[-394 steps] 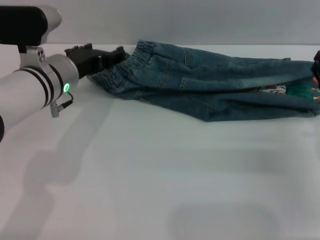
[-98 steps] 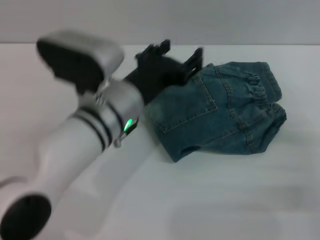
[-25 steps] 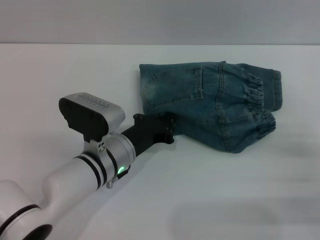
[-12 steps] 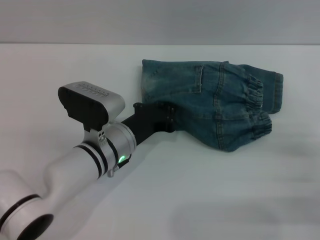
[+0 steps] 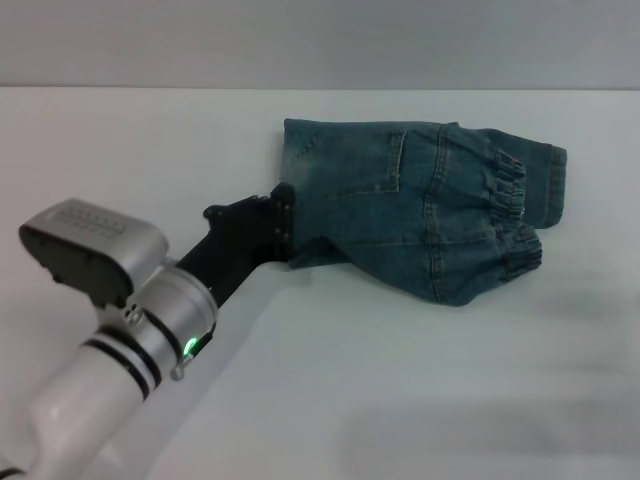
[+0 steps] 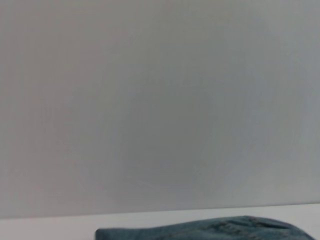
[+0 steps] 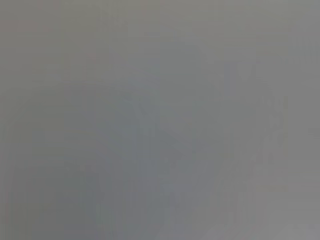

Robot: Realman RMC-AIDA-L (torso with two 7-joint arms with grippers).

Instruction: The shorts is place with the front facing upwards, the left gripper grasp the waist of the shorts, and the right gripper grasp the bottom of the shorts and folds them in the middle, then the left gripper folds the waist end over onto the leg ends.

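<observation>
One folded shorts (image 5: 425,215) bundle — long axis left-right, ruffled waist (image 5: 510,215) rightward; left hand (image 5: 280,222) at left edge — opening unclear.

The left gripper (image 5: 283,218) hides its jaws against the shorts (image 5: 420,215), whose leg ends lie folded under.

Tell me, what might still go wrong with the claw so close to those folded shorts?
The left gripper sits right against the near-left edge of the folded shorts. If it snags the denim while pulling away, it could drag the top layer and undo the fold. The ruffled waist already lies slightly uneven, so a small tug might worsen it.
</observation>
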